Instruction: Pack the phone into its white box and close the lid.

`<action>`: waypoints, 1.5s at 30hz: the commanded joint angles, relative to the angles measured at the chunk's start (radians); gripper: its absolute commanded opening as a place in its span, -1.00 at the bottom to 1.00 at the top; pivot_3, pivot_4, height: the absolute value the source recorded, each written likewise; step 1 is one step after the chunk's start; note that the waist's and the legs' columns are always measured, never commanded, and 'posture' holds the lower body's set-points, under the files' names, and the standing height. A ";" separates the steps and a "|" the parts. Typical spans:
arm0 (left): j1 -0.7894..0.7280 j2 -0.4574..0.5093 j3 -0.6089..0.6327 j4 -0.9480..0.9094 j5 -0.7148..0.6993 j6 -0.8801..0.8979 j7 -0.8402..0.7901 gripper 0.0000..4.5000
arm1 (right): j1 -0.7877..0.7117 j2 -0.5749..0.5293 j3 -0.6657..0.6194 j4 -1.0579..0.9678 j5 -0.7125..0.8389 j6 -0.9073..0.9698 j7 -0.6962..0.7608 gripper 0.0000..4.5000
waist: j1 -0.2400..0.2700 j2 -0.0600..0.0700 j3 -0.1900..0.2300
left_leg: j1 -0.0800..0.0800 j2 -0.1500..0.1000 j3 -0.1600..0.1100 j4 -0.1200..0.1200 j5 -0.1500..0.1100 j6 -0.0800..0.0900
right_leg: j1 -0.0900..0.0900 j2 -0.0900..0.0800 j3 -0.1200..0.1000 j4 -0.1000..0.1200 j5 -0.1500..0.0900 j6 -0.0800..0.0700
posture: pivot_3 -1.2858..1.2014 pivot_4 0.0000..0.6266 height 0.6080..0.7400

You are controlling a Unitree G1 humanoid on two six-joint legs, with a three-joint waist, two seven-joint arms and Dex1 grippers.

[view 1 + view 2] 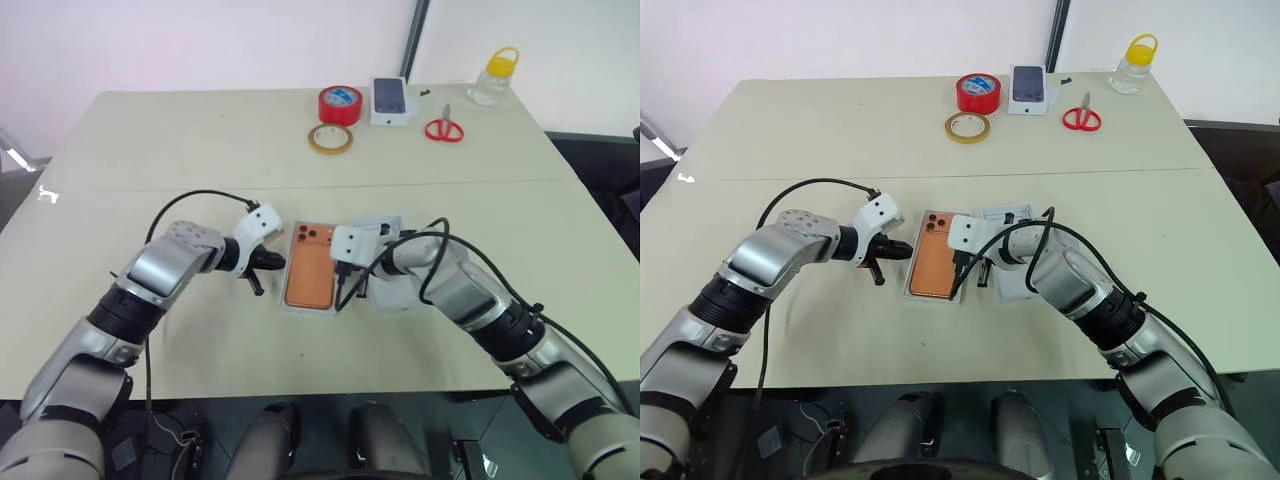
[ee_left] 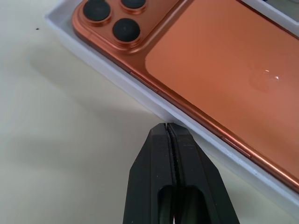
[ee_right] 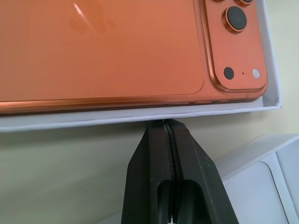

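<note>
The orange phone (image 1: 310, 270) lies camera side up inside the shallow white box (image 2: 140, 93) in the middle of the table. My left gripper (image 2: 167, 126) is shut and empty, with its tips against the outside of the box's left long wall. My right gripper (image 3: 163, 122) is also shut on nothing, its tips at the outside of the right long wall (image 3: 117, 119). The white lid (image 1: 395, 298) lies open side up just right of the box, partly hidden under my right arm.
At the table's far side are a red tape roll (image 1: 340, 104), a tan tape ring (image 1: 329, 138), a small white box printed with a phone picture (image 1: 390, 100), red scissors (image 1: 444, 130) and a yellow-capped bottle (image 1: 495, 75). The table's front edge runs close below my arms.
</note>
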 commanded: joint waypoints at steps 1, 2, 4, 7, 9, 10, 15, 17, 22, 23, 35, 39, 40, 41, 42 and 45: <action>-0.025 -0.085 -0.017 -0.078 -0.032 0.031 -0.046 -0.98 | 0.013 -0.018 -0.028 -0.091 0.013 -0.011 0.031 -1.00 | 0.002 0.000 0.000 | 0.000 0.000 0.000 0.000 0.000 0.000 | 0.000 0.000 0.000 0.000 0.000 0.000 | 0.03 -0.52 1.00; -0.031 -0.109 -0.021 -0.081 -0.030 0.044 -0.043 -0.98 | 0.027 -0.039 -0.042 -0.117 0.020 -0.001 0.042 -1.00 | 0.007 0.000 0.000 | 0.000 0.000 0.000 0.000 0.000 0.000 | 0.000 0.000 0.000 0.000 0.000 0.000 | 0.03 -0.52 1.00; -0.036 -0.153 -0.031 -0.088 -0.024 0.060 -0.041 -0.98 | 0.057 -0.078 -0.069 -0.166 0.033 0.015 0.061 -1.00 | 0.012 0.000 0.000 | 0.000 -0.001 0.000 0.001 0.000 0.001 | 0.001 -0.001 -0.001 0.000 0.000 0.000 | 0.03 -0.52 1.00; -0.040 -0.214 -0.046 -0.081 -0.004 0.072 -0.032 -0.98 | 0.104 -0.127 -0.102 -0.228 0.043 0.036 0.084 -1.00 | 0.019 0.000 0.000 | -0.001 -0.001 0.000 0.001 -0.001 0.001 | 0.001 -0.001 -0.001 -0.001 0.000 0.001 | 0.03 -0.52 1.00; -0.046 -0.255 -0.061 -0.062 0.023 0.068 -0.020 -0.98 | 0.141 -0.165 -0.120 -0.265 0.043 0.048 0.097 -1.00 | 0.023 0.000 0.000 | -0.001 -0.001 0.000 0.001 -0.001 0.001 | 0.001 -0.001 0.000 -0.001 0.000 0.001 | 0.03 -0.52 1.00; -0.052 -0.283 -0.067 -0.051 0.029 0.072 -0.017 -0.98 | 0.164 -0.188 -0.132 -0.281 0.042 0.053 0.102 -1.00 | 0.023 0.000 0.000 | -0.001 -0.001 0.000 0.001 -0.001 0.001 | 0.001 -0.001 0.000 -0.001 0.000 0.001 | 0.03 -0.52 1.00; -0.068 -0.372 -0.073 -0.014 0.052 0.077 -0.020 -0.98 | 0.242 -0.270 -0.184 -0.330 0.038 0.074 0.114 -1.00 | 0.026 0.000 0.000 | -0.001 -0.001 0.000 0.002 -0.001 0.002 | 0.002 -0.001 -0.001 -0.001 -0.001 0.001 | 0.03 -0.52 1.00; -0.068 -0.393 -0.069 -0.009 0.053 0.086 -0.024 -0.98 | 0.264 -0.292 -0.203 -0.342 0.038 0.081 0.115 -1.00 | 0.025 0.000 0.000 | -0.001 -0.001 0.000 0.002 -0.001 0.002 | 0.002 -0.001 -0.001 -0.001 -0.001 0.001 | 0.03 -0.52 1.00; -0.055 -0.409 -0.070 -0.033 0.058 0.106 -0.037 -0.98 | 0.299 -0.320 -0.229 -0.352 0.035 0.085 0.115 -1.00 | 0.024 0.000 0.000 | -0.001 -0.001 0.000 0.002 -0.001 0.002 | 0.002 -0.001 -0.001 -0.001 -0.001 0.002 | 0.03 -0.52 1.00; -0.052 -0.409 -0.070 -0.037 0.058 0.108 -0.037 -0.98 | 0.303 -0.322 -0.232 -0.355 0.036 0.086 0.116 -1.00 | 0.024 0.000 0.000 | -0.001 -0.001 0.000 0.002 -0.001 0.002 | 0.002 -0.001 -0.001 -0.001 -0.001 0.002 | 0.03 -0.52 1.00; -0.025 -0.380 -0.036 -0.046 0.067 0.123 -0.021 -0.98 | 0.316 -0.343 -0.253 -0.349 0.034 0.080 0.123 -1.00 | 0.023 0.000 0.000 | -0.001 -0.001 0.000 0.002 -0.001 0.002 | 0.002 -0.001 -0.001 -0.001 -0.001 0.002 | 0.03 -0.52 1.00; -0.007 -0.333 -0.027 -0.069 0.074 0.110 -0.036 -0.98 | 0.323 -0.383 -0.300 -0.355 0.053 0.076 0.141 -1.00 | 0.023 0.000 0.000 | -0.001 -0.001 0.000 0.002 -0.001 0.002 | 0.002 -0.001 -0.001 -0.001 -0.001 0.002 | 0.03 -0.52 1.00; -0.001 -0.318 -0.020 -0.076 0.070 0.109 -0.043 -0.98 | 0.327 -0.398 -0.316 -0.360 0.063 0.075 0.149 -1.00 | 0.022 0.000 0.000 | -0.001 -0.001 0.000 0.002 -0.001 0.002 | 0.002 -0.001 -0.001 -0.001 -0.001 0.002 | 0.03 -0.52 1.00; 0.010 -0.298 -0.009 -0.088 0.064 0.104 -0.054 -0.98 | 0.328 -0.412 -0.339 -0.368 0.082 0.082 0.161 -1.00 | 0.020 0.000 0.000 | -0.001 -0.001 0.000 0.002 -0.001 0.002 | 0.002 -0.001 -0.001 -0.001 -0.001 0.002 | 0.03 -0.52 1.00; 0.021 -0.282 0.001 -0.098 0.058 0.098 -0.063 -0.98 | 0.328 -0.421 -0.361 -0.375 0.102 0.090 0.170 -1.00 | 0.019 0.000 0.000 | -0.001 0.000 0.000 0.002 -0.001 0.002 | 0.001 -0.001 -0.001 -0.001 -0.001 0.001 | 0.03 -0.52 1.00; 0.058 -0.238 0.043 -0.134 0.023 0.092 -0.086 -1.00 | 0.319 -0.433 -0.428 -0.387 0.171 0.128 0.193 -0.76 | 0.016 0.000 0.000 | 0.000 0.000 0.000 0.002 -0.001 0.002 | 0.001 -0.001 -0.001 0.000 -0.001 0.001 | 0.03 -0.52 1.00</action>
